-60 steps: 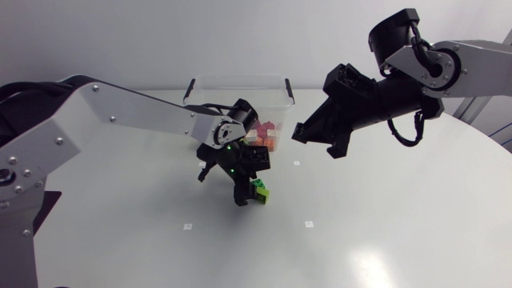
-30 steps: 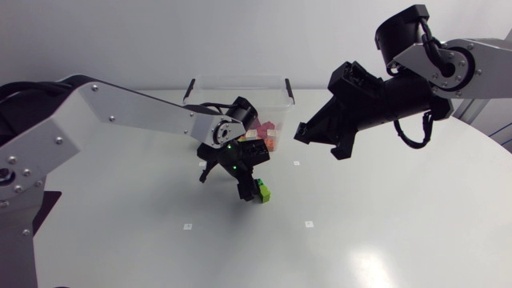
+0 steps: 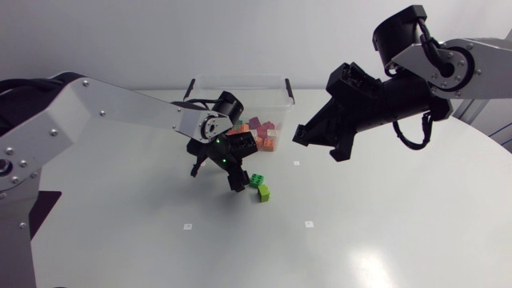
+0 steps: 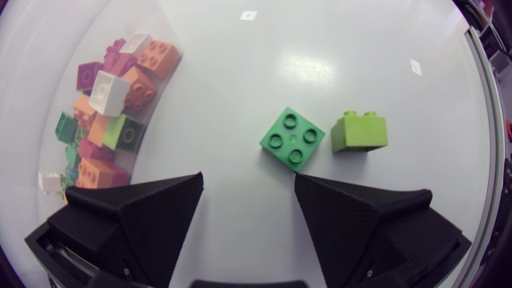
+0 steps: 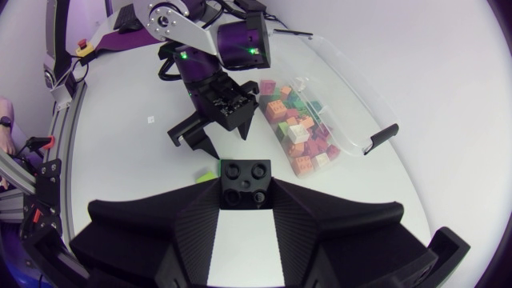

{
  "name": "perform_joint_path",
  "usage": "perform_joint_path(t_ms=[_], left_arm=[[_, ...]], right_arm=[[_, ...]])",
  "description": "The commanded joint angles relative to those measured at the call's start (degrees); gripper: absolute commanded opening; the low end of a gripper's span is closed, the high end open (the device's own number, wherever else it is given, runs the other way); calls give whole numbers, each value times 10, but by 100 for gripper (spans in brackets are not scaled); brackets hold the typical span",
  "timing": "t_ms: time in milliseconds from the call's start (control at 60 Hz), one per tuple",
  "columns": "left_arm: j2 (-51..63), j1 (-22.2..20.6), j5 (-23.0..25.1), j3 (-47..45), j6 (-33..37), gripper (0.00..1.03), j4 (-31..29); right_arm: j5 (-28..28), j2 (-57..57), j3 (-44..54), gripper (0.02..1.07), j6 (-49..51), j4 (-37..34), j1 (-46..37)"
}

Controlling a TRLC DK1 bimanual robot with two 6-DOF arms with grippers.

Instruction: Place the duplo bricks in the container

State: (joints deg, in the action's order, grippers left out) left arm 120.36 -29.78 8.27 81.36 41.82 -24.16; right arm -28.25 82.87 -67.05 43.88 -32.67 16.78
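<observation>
You see only a sliver of the green brick [image 5: 206, 176] in the right wrist view; the rest is hidden behind the black brick [image 5: 246, 182] clamped between the fingers of the right gripper [image 5: 246, 196], and from the head view that black brick cannot be told from the dark claw. In the left wrist view the container [image 4: 160, 112] beside the left gripper [image 4: 249, 178] is cut off, and one spread finger covers the bricks [image 4: 120, 88] nearest the claw.
</observation>
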Motion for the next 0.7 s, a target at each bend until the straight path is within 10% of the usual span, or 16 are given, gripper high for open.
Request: perform_joint_path(t_ms=[0, 250, 683], left_arm=[[-20, -12, 21, -34, 48, 80, 2], [-24, -32, 43, -21, 152, 80, -6], [81, -39, 44, 151, 238, 73, -191]], right_arm=[[3, -8, -3, 23, -8, -7, 3], [3, -10, -2, 23, -8, -10, 3], [0, -19, 4, 23, -1, -13, -15]])
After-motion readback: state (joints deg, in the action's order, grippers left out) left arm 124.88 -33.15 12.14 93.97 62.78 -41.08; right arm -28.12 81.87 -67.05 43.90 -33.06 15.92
